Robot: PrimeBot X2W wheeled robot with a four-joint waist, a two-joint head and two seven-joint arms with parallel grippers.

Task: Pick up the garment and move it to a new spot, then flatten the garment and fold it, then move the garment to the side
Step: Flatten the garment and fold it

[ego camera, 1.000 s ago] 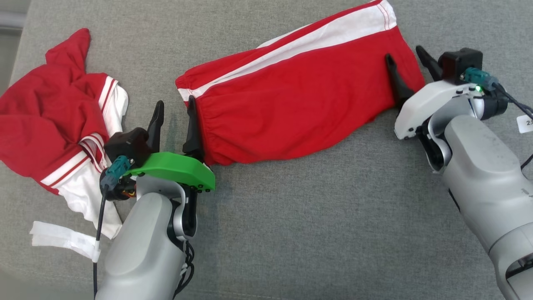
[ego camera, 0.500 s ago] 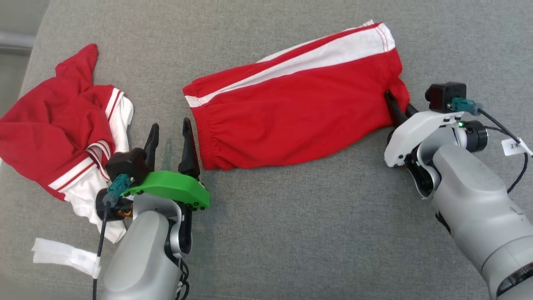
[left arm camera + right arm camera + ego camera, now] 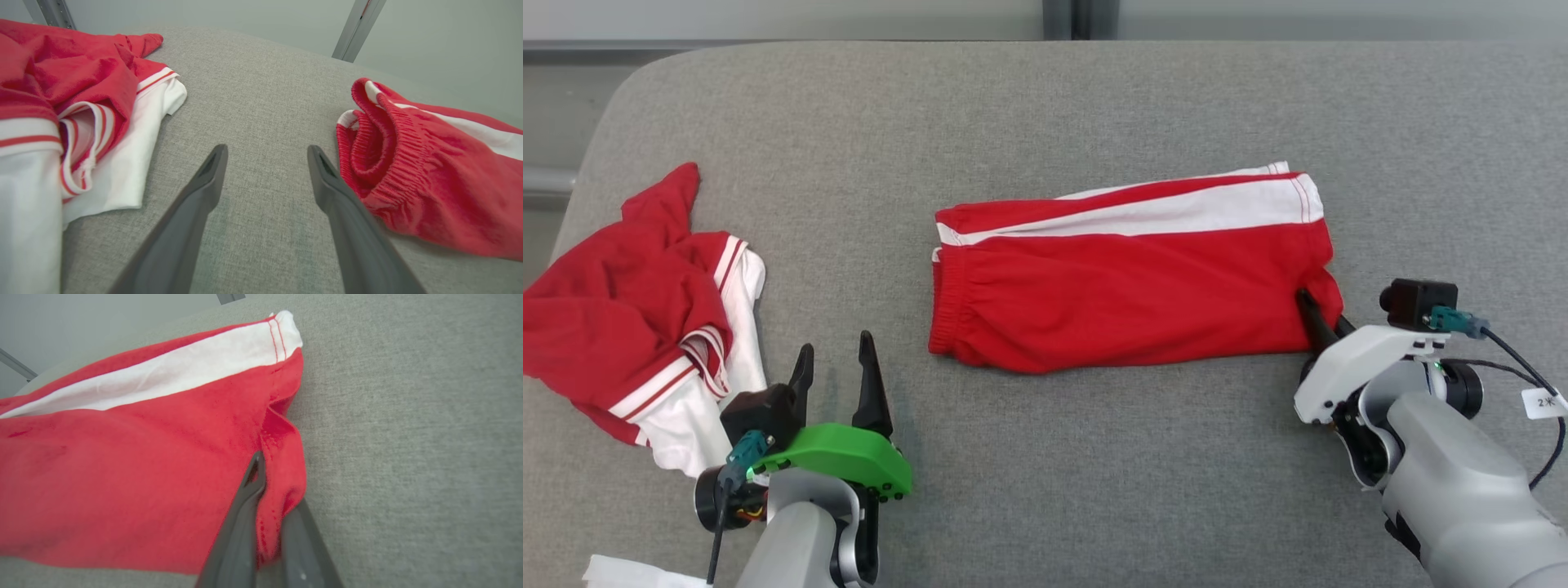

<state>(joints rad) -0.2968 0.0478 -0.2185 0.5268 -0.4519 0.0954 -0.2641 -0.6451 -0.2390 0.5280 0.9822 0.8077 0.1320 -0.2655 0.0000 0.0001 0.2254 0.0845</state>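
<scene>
The garment (image 3: 1127, 286), red shorts with a white side stripe, lies flat mid-cushion with its elastic waistband (image 3: 392, 155) toward the left. My right gripper (image 3: 1319, 322) is shut on the lower right corner of the garment (image 3: 143, 457). In the right wrist view a fold of red cloth is pinched at the right gripper (image 3: 271, 486), between its fingers. My left gripper (image 3: 835, 347) stands open on bare cushion, a short gap left of the waistband. In the left wrist view the left gripper (image 3: 267, 149) has nothing between its fingers.
A second red and white garment (image 3: 629, 286) lies crumpled at the left, close beside my left wrist, and shows again (image 3: 61, 102) in the left wrist view. A white strip (image 3: 629, 572) lies at the bottom left. The grey cushion (image 3: 1094, 474) ends at a back edge (image 3: 849, 49) and a rounded left corner.
The camera has tilted up. My right gripper shut on the garment's right corner. My left gripper drew back from the waistband and stays open. The garment now lies more level.
</scene>
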